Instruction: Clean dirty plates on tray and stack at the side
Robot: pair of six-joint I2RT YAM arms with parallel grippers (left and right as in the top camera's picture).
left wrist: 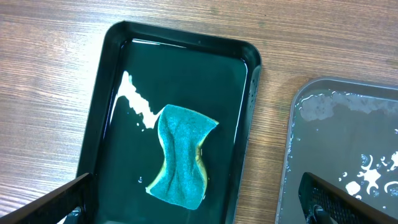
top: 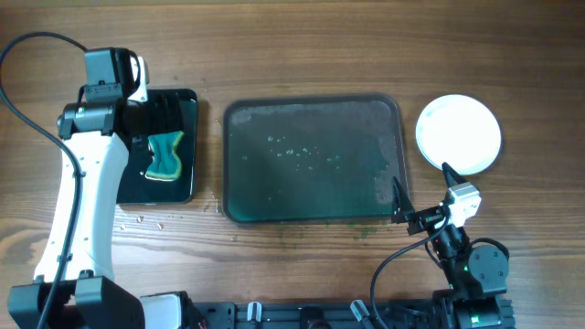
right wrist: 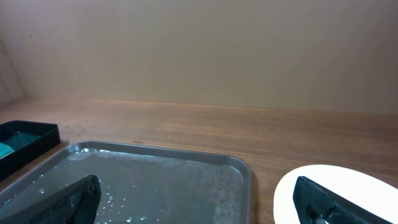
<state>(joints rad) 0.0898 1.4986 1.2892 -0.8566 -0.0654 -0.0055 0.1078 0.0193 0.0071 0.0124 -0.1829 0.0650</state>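
Left gripper (left wrist: 196,208): hangs over the small black tray (left wrist: 180,74), fingers spread wide at the lower corners of the left wrist view, nothing between them. Released.

Black tray sits at the left of the overhead frame (top: 187,183), partly under the left arm. It holds a film of liquid, glossy. A teal sponge (left wrist: 181,155) lies in it, pinched at the waist, with a yellowish edge along one side. From above the sponge (top: 166,155) is in the lower half of that tray.

Large grey-green tray (top: 311,155): centre of the overhead frame, just right of the black tray, apart from it. No plate on it. The surface is wet, with white droplets and foam specks near the middle and a cloudy band along the top and right side.

White plate (top: 459,135): upper right of the overhead frame, on the wooden table (top: 302,46), just beside the large tray's right rim and off it. Top face plain white. Cannot tell how many lie stacked there.

Right gripper (top: 423,187): lower right, between the tray's right edge and the plate, fingers apart and empty. In the right wrist view (right wrist: 199,205) one finger shows over the tray and the other over the plate (right wrist: 339,186).

Small crumbs on the table below the black tray.
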